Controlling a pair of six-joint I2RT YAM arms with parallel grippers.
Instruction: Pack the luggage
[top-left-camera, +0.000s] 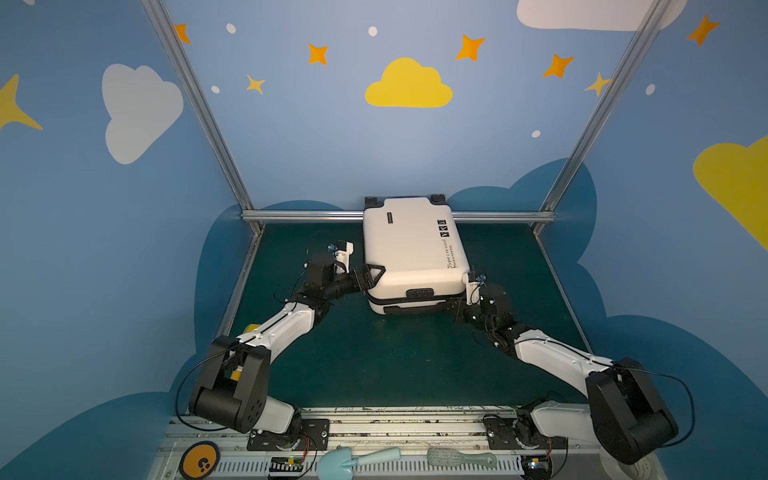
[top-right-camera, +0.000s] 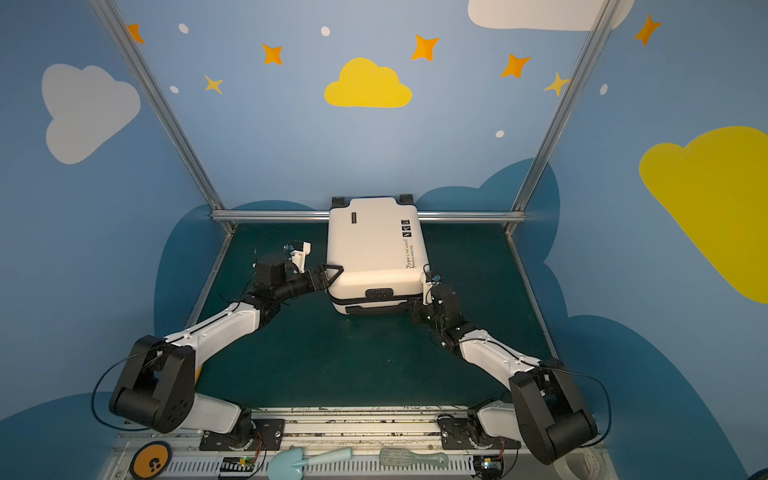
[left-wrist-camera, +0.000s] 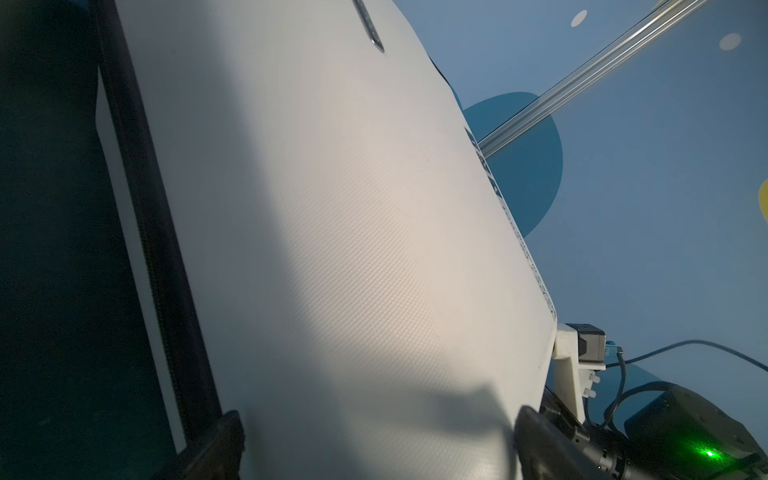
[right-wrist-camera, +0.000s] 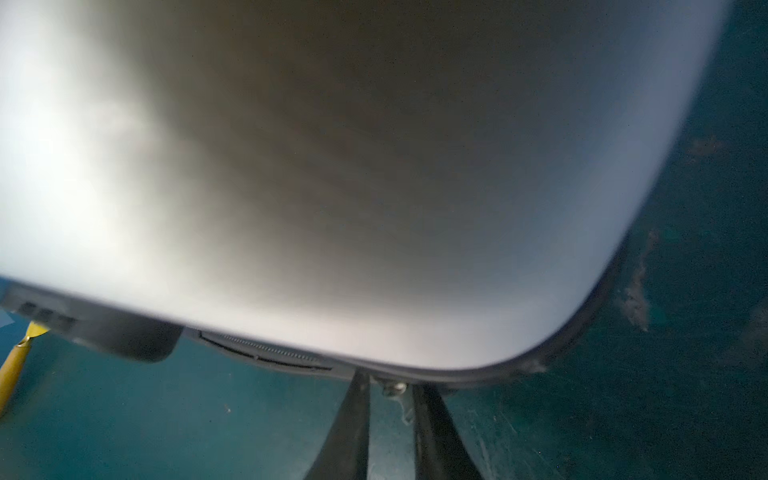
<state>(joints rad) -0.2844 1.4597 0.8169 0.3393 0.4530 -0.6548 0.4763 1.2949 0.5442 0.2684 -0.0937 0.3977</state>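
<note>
White luggage (top-left-camera: 409, 245) flat on tabletop (top-left-camera: 374, 361) | left pincer (top-left-camera: 372, 277) spread across its near corner | right pincer (right-wrist-camera: 390, 384) pinching the zipper pull (right-wrist-camera: 394, 389)

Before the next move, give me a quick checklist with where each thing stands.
1. Luggage flat on the table, lid down: ok.
2. Left gripper open, straddling the luggage's near left corner: ok.
3. Right gripper narrowed around the zipper pull: ok.
4. Zipper fully closed: cannot tell.
5. Everything packed: cannot tell; a toy shovel and a brush lie on the front rail.
</note>
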